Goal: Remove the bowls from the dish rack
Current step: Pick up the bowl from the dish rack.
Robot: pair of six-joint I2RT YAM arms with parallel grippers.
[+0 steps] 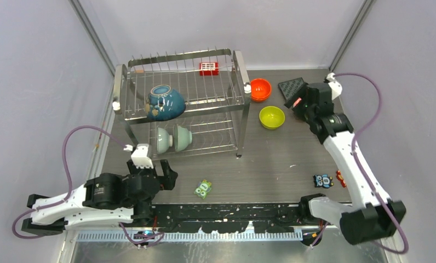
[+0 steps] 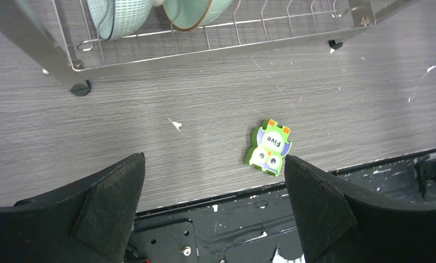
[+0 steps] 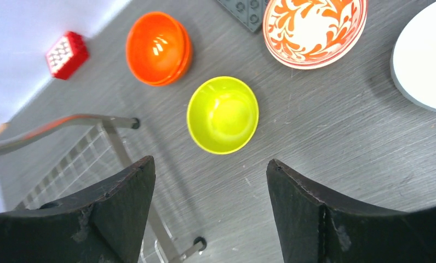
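Note:
The dish rack point(image 1: 235, 82) stands at the back left. A dark teal-blue bowl point(image 1: 165, 103) lies on its upper tier. Two pale green bowls point(image 1: 162, 139) point(image 1: 182, 136) stand on edge on the lower tier, and show in the left wrist view as the ribbed bowl point(image 2: 122, 16) and the smooth bowl point(image 2: 191, 12). Right of the rack on the table sit an orange bowl point(image 3: 158, 48), a yellow-green bowl point(image 3: 222, 114), a red-flowered bowl point(image 3: 314, 30) and a white bowl point(image 3: 424, 60). My right gripper point(image 3: 210, 167) hangs open and empty above the table near the yellow-green bowl. My left gripper point(image 2: 214, 164) is open and empty, low in front of the rack.
A green owl toy point(image 2: 269, 148) lies near the front edge, close to my left gripper. A dark square mat point(image 1: 291, 86) lies at the back right. A red-white block point(image 1: 208, 68) lies on the table behind the rack. Two small toys point(image 1: 323, 181) lie at the right front.

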